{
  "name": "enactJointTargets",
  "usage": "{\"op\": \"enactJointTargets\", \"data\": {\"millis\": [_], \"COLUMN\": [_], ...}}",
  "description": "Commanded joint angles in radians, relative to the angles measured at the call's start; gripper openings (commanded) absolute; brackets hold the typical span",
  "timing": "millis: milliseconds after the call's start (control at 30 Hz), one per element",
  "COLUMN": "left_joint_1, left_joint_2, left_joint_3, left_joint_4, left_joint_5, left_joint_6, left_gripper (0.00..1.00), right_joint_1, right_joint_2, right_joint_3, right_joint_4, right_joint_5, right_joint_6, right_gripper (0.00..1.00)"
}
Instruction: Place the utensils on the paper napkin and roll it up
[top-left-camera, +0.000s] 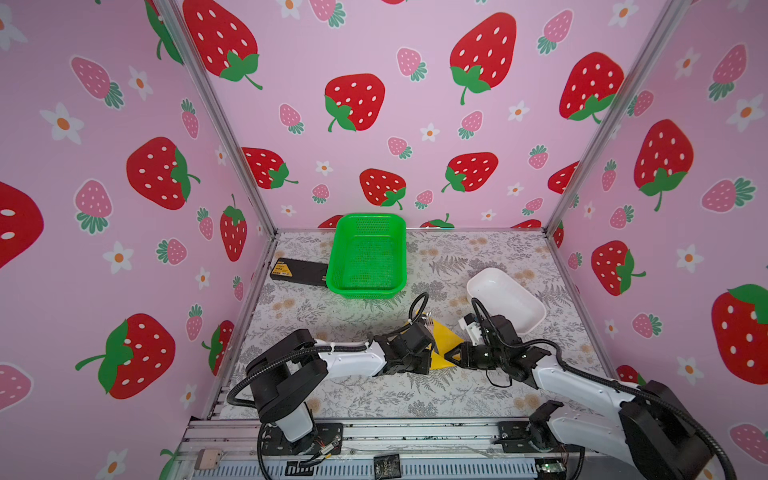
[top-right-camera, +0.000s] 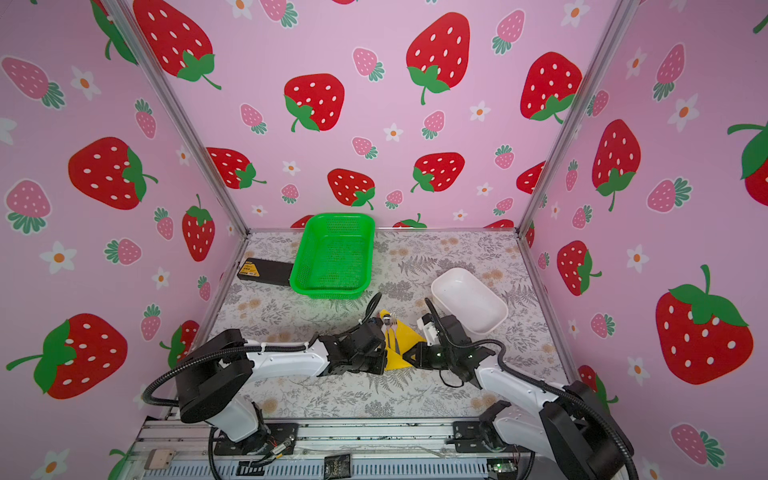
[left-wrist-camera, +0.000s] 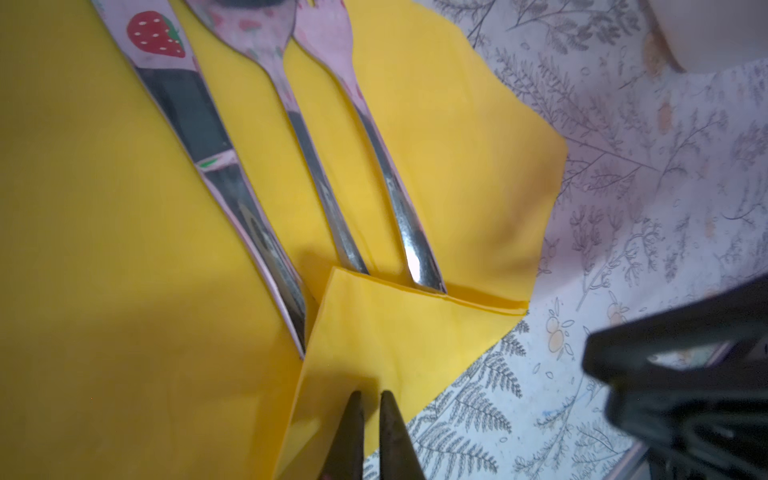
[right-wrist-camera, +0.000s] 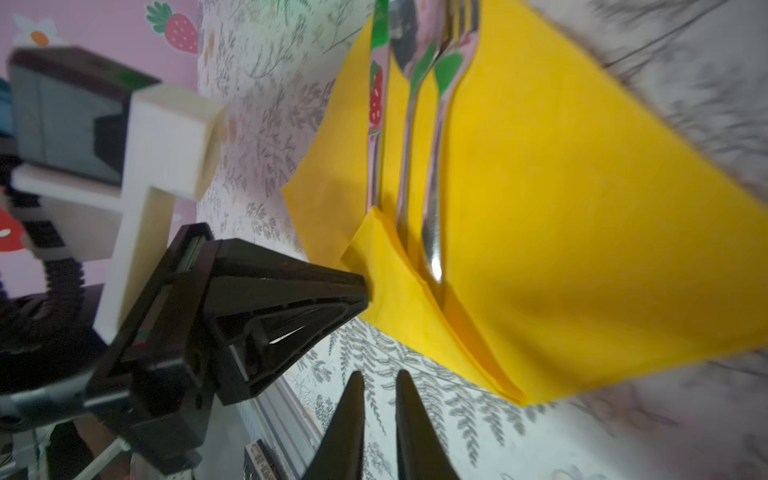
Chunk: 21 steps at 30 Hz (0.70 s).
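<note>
1. The paper napkin (top-left-camera: 448, 337) sits in the lower middle of both top views, on the fern-print table (top-left-camera: 374, 395), squeezed between the two arm tips.
2. The utensils (top-right-camera: 393, 329) are lying on it side by side. In the left wrist view that's a knife (left-wrist-camera: 195, 120), a spoon (left-wrist-camera: 316, 174) and a fork (left-wrist-camera: 390, 178), heads toward the top of the frame and handles running down to the lower middle.
3. One napkin corner is folded up over the handle ends, so the spoon and fork handles disappear under the flap and the knife handle ends right at its edge.
4. The left gripper (left-wrist-camera: 371, 395) has its fingers pressed almost together with just a sliver between them, and the tips are right on that folded flap. Honestly can't tell if any paper is actually caught in there.
5. The right gripper (right-wrist-camera: 379, 374) is also nearly closed, with a narrow gap and nothing in it. It hangs over bare table just beside the napkin's folded edge, not touching it as far as I can see.
6. Other stuff: a green basket (top-left-camera: 332, 266) at upper middle against the back wall, a black box (top-left-camera: 297, 272) touching its left side, and a white dish (top-left-camera: 505, 299) to the right of centre, just beyond the right wrist.
</note>
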Motion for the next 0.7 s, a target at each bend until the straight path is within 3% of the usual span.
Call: {"op": "enactJointTargets", "data": {"millis": [0,200,500,667], "left_joint_1": [0.003,0.002,0.001,0.002], "left_joint_2": [-0.006,-0.015,-0.145,-0.181], "left_joint_3": [0.017,0.037,-0.032,-0.092], "left_joint_4": [-0.013,-0.032,-0.087,-0.113], "left_joint_5": [0.0,0.004,-0.029,-0.028], "left_joint_6": [-0.012,-0.008,-0.027,-0.063], "left_gripper": [0.13,0.14,0.18,0.15], "right_joint_1": [0.027,0.037,0.037,0.037], "right_joint_2": [0.061,0.19,0.218,0.219], "right_joint_3": [0.028,0.06,0.042,0.036], "right_joint_4": [0.094,0.024,-0.013,-0.014], "right_joint_5": [-0.018,0.067,0.136,0.141], "right_joint_6": [0.023,-0.007,0.01,0.022], "right_gripper": [0.17,0.14,0.14,0.14]}}
